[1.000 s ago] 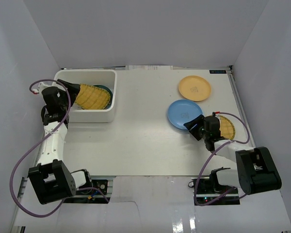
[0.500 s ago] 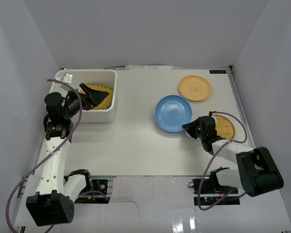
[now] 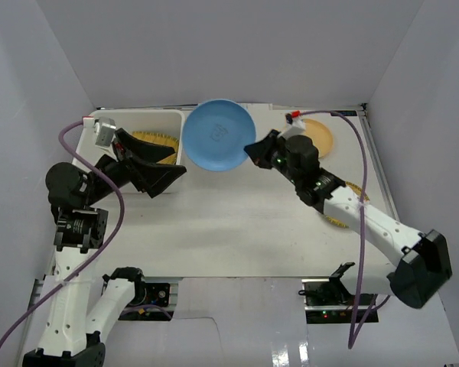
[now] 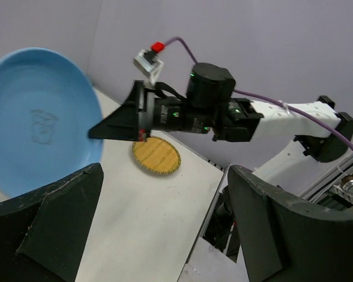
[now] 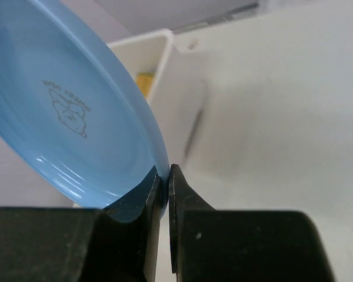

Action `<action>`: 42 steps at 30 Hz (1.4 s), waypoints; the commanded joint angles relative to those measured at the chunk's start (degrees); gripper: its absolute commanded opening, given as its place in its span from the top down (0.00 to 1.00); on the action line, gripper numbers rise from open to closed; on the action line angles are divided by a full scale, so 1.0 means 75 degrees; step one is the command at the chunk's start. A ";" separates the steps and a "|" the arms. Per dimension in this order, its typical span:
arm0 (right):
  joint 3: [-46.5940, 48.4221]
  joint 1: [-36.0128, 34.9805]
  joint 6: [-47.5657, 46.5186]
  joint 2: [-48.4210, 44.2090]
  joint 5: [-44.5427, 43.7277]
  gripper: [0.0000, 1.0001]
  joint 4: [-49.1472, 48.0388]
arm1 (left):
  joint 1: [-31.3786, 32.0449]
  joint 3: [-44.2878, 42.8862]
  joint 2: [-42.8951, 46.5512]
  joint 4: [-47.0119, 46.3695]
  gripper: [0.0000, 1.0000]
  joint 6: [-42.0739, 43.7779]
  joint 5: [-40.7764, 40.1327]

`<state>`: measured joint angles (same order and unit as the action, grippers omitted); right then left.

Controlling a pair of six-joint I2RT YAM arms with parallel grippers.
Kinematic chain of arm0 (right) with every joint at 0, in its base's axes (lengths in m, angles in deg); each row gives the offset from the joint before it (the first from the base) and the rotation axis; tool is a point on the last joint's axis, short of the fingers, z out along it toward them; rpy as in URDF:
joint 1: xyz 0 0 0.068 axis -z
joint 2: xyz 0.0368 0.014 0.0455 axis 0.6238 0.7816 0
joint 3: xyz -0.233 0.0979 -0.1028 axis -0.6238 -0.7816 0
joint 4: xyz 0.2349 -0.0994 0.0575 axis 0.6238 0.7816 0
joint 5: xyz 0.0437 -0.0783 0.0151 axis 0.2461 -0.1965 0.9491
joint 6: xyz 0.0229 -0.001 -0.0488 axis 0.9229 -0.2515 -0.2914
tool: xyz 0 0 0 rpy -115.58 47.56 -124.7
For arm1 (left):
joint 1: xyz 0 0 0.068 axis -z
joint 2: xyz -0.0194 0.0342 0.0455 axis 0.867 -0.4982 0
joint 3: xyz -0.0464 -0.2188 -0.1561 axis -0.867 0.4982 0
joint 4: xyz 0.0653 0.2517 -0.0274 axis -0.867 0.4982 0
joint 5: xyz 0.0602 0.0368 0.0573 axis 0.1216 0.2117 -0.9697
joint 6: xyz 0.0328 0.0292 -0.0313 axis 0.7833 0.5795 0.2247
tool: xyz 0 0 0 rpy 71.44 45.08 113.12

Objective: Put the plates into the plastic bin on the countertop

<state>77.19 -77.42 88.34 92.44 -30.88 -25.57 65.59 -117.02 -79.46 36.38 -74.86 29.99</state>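
Nearest me, a woven plate lies on the bench under my right arm. My left fingers are apart and empty over the near right corner of the bin. My right fingers are clamped on the rim of the blue plate, holding it tilted in the air just right of the bin. Its printed mark is too small to read. Another woven plate lies in the bin. At the back right sits an orange plate.

The left arm and right arm are built alike, with smooth white links set between black cylindrical joint housings. A purple cable runs along each to a white plug with a red tip at the wrist. The right end effector is matte black with broad, wedge-shaped fingers.
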 commanded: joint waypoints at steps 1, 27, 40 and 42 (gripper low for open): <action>0.2187 -0.0656 -0.1368 0.1749 -0.0107 0.92 0.0230 | 0.0113 -0.0451 0.0135 -0.0184 0.02 -0.0200 0.0051; 0.9438 -0.2206 -0.1850 0.8160 -0.0435 0.40 0.0570 | 0.0875 -0.0557 -0.0849 0.1116 0.02 -0.0012 -0.2948; 0.1648 -0.1059 -0.1955 0.1646 -0.0446 0.88 -0.0848 | 0.2150 -0.0849 -0.2836 0.1116 0.02 -0.0764 -0.4071; -0.0075 -0.0429 -0.1897 0.0116 -0.0494 0.92 -0.0825 | 0.3142 -0.1259 -0.3483 0.1116 0.02 -0.0647 -0.4389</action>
<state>87.31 -85.01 74.24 103.54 -32.85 -29.22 81.42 -122.60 -100.27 44.66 -80.26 1.18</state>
